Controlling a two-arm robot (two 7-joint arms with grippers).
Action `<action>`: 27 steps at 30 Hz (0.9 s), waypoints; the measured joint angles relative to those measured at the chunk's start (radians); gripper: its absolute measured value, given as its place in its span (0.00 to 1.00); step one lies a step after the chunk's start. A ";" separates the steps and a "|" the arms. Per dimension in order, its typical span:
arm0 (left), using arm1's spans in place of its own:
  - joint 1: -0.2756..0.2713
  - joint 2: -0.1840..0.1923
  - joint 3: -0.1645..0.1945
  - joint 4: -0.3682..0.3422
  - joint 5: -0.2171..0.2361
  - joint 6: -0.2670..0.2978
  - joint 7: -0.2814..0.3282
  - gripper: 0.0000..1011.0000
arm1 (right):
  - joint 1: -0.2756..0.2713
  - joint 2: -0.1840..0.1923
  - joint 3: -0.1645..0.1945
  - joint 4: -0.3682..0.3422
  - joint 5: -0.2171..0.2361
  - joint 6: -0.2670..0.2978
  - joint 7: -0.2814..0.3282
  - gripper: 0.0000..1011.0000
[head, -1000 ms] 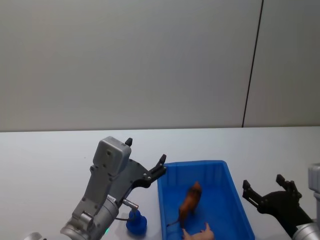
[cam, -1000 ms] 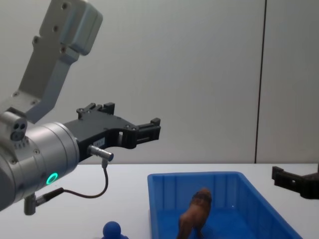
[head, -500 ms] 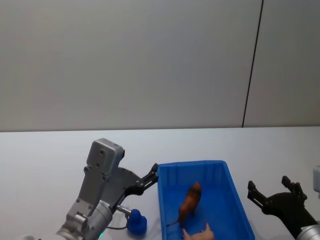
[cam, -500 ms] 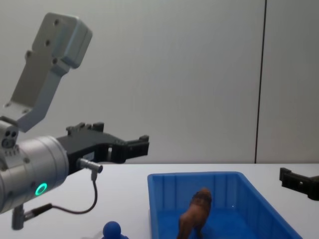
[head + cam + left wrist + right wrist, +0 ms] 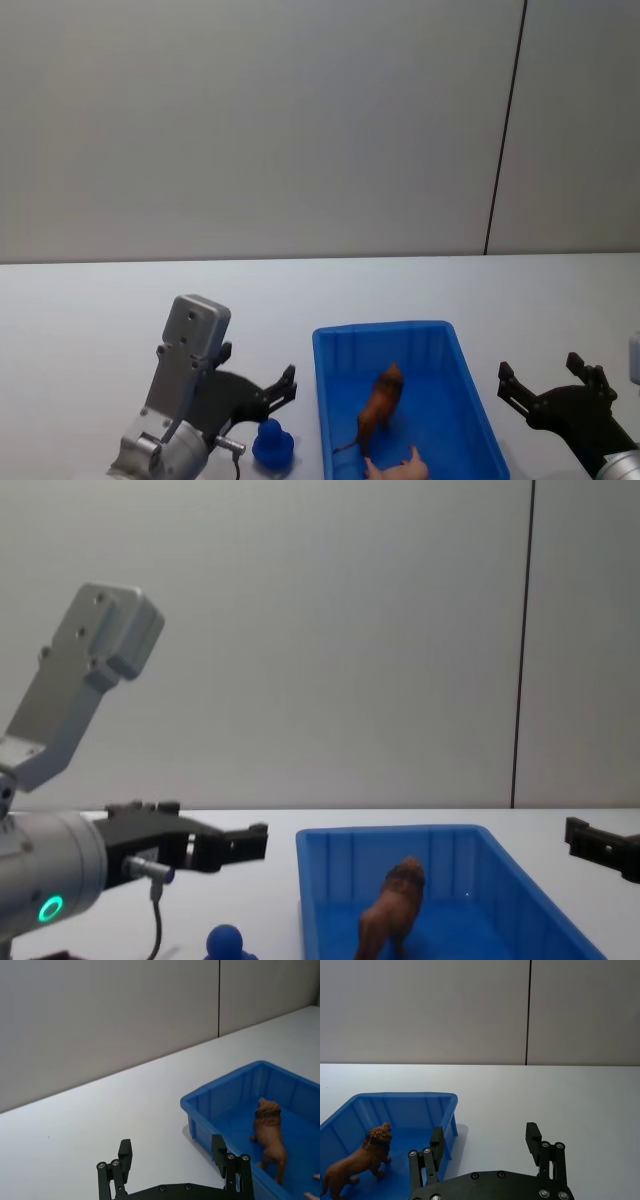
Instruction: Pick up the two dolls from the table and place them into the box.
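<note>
The blue box (image 5: pixel 330 400) (image 5: pixel 330 880) (image 5: pixel 220 1105) (image 5: pixel 395 1102) stands on the white table. A brown shaggy doll (image 5: pixel 382 402) (image 5: pixel 392 915) (image 5: pixel 269 1132) (image 5: pixel 357 1162) stands upright inside it. A pale pink doll (image 5: pixel 398 468) lies in the box's near end, partly cut off. My left gripper (image 5: pixel 272 392) (image 5: pixel 238 842) (image 5: pixel 172 1160) hovers open and empty just left of the box. To the right of the box, my right gripper (image 5: pixel 548 385) (image 5: pixel 485 1142) is open and empty as well.
A small blue rounded toy (image 5: pixel 271 444) (image 5: pixel 226 943) sits on the table left of the box, below my left gripper. Bare white tabletop (image 5: pixel 500 290) extends behind the box to a grey wall.
My left arm has drawn back and down, away from the box's left rim toward the table. The right gripper pulled back slightly. Both dolls stayed put.
</note>
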 joint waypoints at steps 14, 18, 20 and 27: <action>-0.004 0.001 -0.006 0.036 -0.014 0.106 -0.032 0.99 | -0.001 0.001 0.001 -0.001 0.000 0.000 -0.002 0.99; -0.006 -0.001 -0.006 0.046 -0.012 0.125 -0.044 0.99 | -0.001 0.001 0.001 -0.001 0.000 0.000 -0.003 0.99; -0.008 -0.002 -0.006 0.052 -0.010 0.135 -0.051 0.99 | -0.002 0.001 0.001 -0.001 0.000 0.000 -0.003 0.99; -0.011 -0.006 -0.005 0.067 -0.005 0.154 -0.070 0.99 | -0.002 0.001 0.001 -0.001 0.000 0.000 -0.003 0.99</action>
